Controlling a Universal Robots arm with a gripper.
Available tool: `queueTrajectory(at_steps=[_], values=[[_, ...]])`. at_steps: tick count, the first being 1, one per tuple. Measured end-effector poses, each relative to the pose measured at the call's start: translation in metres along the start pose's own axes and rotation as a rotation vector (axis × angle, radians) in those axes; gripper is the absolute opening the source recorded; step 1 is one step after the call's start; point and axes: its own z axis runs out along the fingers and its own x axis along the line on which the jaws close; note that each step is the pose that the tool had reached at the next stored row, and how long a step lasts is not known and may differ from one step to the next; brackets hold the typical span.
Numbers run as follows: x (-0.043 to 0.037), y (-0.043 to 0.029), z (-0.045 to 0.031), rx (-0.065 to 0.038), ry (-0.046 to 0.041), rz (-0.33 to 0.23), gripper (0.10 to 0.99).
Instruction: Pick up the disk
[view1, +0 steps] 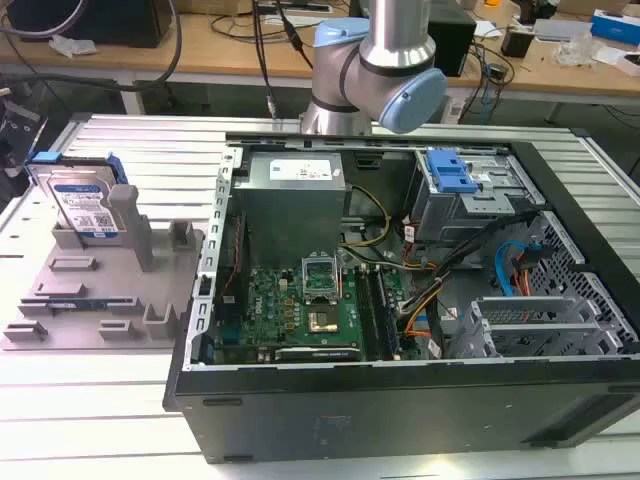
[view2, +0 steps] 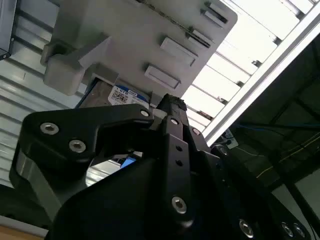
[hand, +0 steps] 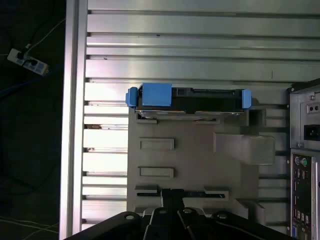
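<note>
The disk (view1: 84, 205) stands on edge in a slot at the far corner of the grey tray (view1: 100, 300), toward the exterior view's left. Its labelled face looks toward the camera, and a blue rail runs along its top. A tall grey post (view1: 124, 212) of the tray stands just beside it.

In the first wrist view the disk (hand: 192, 100) is seen edge-on from above. It has blue rails at both ends and sits along one border of the tray (hand: 195, 160).

The tool (hand: 171, 200) hangs over the opposite border, well apart from the disk. I cannot tell whether it is spread or pressed together. In the second wrist view the tool (view2: 167, 107) lies in front of the tray (view2: 130, 40), with the disk's label (view2: 122, 95) just past it.

The tray rests on the slatted metal tabletop (view1: 100, 420), just beside the open computer case (view1: 400, 410). The case holds a power supply (view1: 295, 200), a green motherboard (view1: 300, 310), a blue-handled drive cage (view1: 450, 175) and loose cables (view1: 425, 300). The arm (view1: 385, 60) rises behind the case.
</note>
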Motion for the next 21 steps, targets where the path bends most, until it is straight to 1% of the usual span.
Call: queueTrajectory(at_steps=[9,10,11,12,13,14,17,21], values=[[0.0,0.0,0.0,0.0,0.0003,-0.004,0.106],[0.0,-0.0001,0.0001,0.001,0.0007,-0.023,0.106],[-0.0001,-0.0001,0.0002,0.003,0.0021,-0.055,0.106],[0.0,0.0,0.0003,0.004,0.0038,-0.101,0.106],[0.0,0.0,0.0005,0.011,0.0069,-0.162,0.106],[0.0,0.0,0.0007,0.021,0.01,-0.205,0.106],[0.0,-0.0001,0.0007,0.03,0.0128,-0.266,0.106],[0.0,0.0,0.0006,0.03,0.0142,-0.327,0.106]])
